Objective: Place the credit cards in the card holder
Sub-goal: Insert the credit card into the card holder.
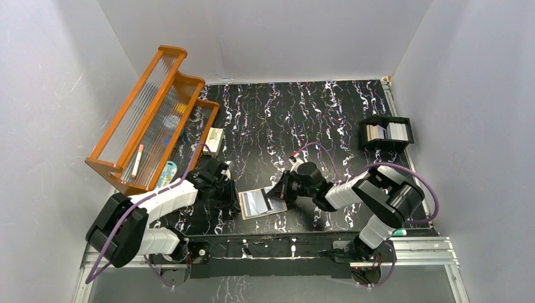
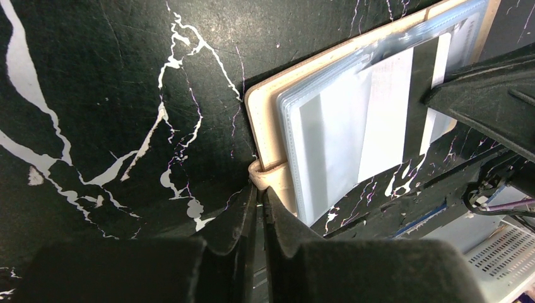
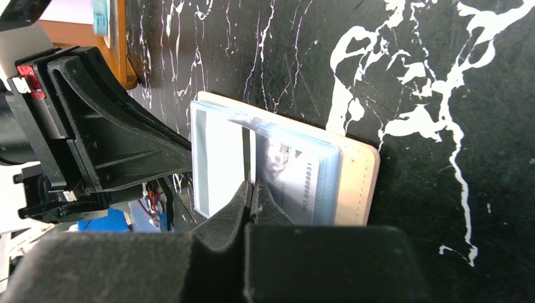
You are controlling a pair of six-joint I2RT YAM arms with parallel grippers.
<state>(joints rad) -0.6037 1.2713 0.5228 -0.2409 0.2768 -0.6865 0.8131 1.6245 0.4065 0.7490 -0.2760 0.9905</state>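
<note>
The tan card holder [image 1: 247,213] lies open on the black marbled table between my two grippers, its clear pockets facing up. My left gripper [image 1: 232,197] is shut on the holder's snap tab [image 2: 265,173] at its left edge. My right gripper [image 1: 277,192] is shut on the near edge of a pale credit card [image 3: 217,161] with a dark stripe, which lies over the clear pockets [image 2: 328,126]. It also shows in the left wrist view [image 2: 385,120]. Another card with a printed number [image 3: 296,183] sits inside a pocket. The holder's tan cover [image 3: 356,183] shows at the right.
A black compartment tray [image 1: 386,120] with more pale cards [image 1: 396,131] stands at the far right. An orange ribbed rack [image 1: 151,117] stands at the left with a small white box [image 1: 215,140] beside it. Grey walls enclose the table.
</note>
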